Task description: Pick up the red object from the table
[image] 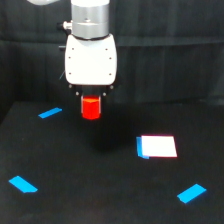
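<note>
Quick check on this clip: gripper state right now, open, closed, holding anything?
Gripper: closed on the red object, which hangs below the white body, apparently lifted clear of the table.

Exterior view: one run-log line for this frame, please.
phase: lift | gripper: shut on red object | red object: off the table, shadow below | white card: untouched, toward the exterior view's right

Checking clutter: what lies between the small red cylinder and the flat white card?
Bare matte black table and, at the card's left edge, a strip of blue tape lie between the small red cylinder and the flat white card, seen in the exterior view.
</note>
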Available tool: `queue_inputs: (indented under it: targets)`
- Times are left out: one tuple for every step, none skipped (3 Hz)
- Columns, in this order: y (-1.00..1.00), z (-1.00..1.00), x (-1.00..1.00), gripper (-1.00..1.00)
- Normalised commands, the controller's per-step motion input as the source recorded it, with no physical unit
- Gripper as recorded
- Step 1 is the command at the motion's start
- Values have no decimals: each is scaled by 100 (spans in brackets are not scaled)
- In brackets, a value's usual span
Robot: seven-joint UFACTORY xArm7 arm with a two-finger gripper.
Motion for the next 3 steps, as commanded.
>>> queue_inputs:
  targets:
    - [8,46,4,-100]
    - [-7,68,11,-100]
    - [-6,46,11,-92]
